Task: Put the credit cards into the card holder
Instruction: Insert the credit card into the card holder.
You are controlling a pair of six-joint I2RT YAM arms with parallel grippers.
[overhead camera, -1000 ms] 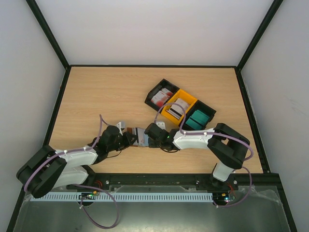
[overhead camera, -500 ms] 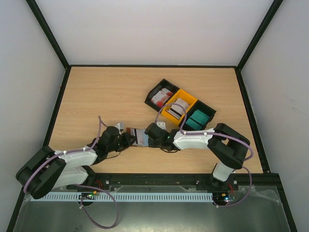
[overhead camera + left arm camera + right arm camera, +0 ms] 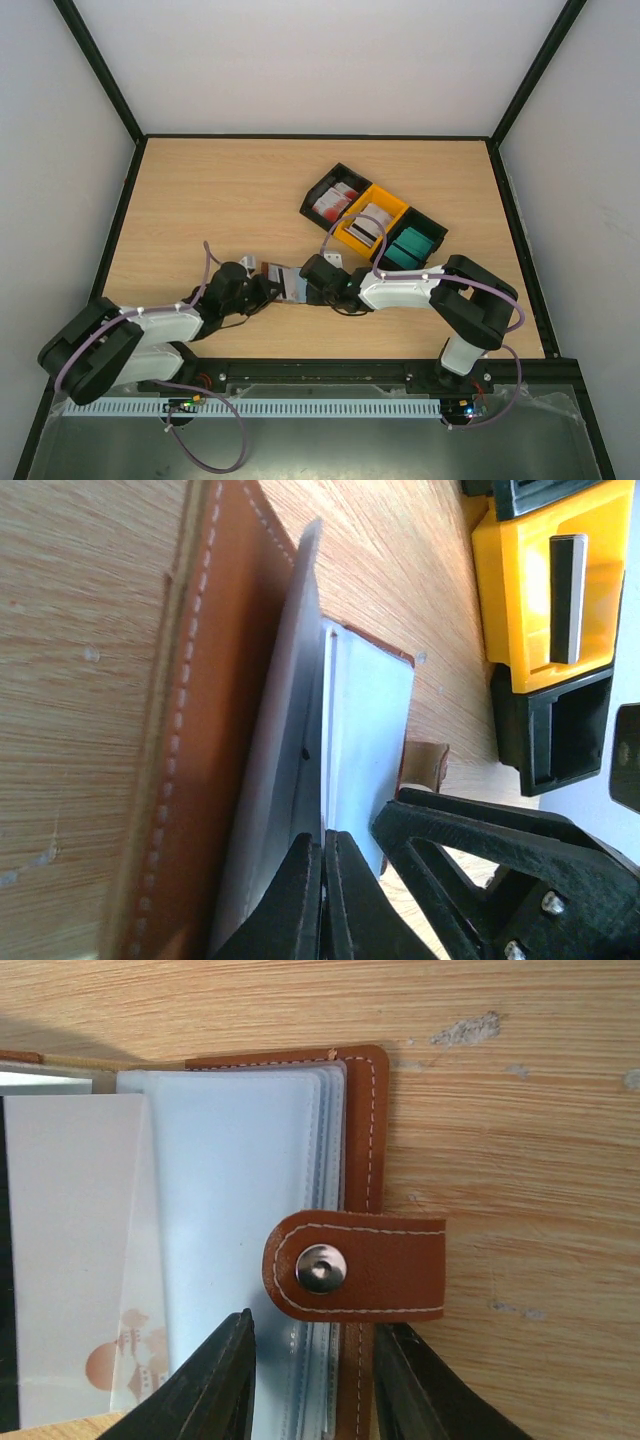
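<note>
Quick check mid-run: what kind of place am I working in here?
Looks like a robot test cell, probably a lab bench rig: a wooden table boxed in by plain white walls and black frame posts, with a compartmented bin tray of sorted credit cards.

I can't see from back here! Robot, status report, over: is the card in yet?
Left gripper shut on white card, partly in wallet sleeve. Right gripper straddles wallet edge, grip unclear. Snap tab overlaps page edge. Over.

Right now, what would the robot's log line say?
left gripper: shut on credit card, edge in sleeve | right gripper: open, astride snap tab of card holder | tray: cards inside
</note>
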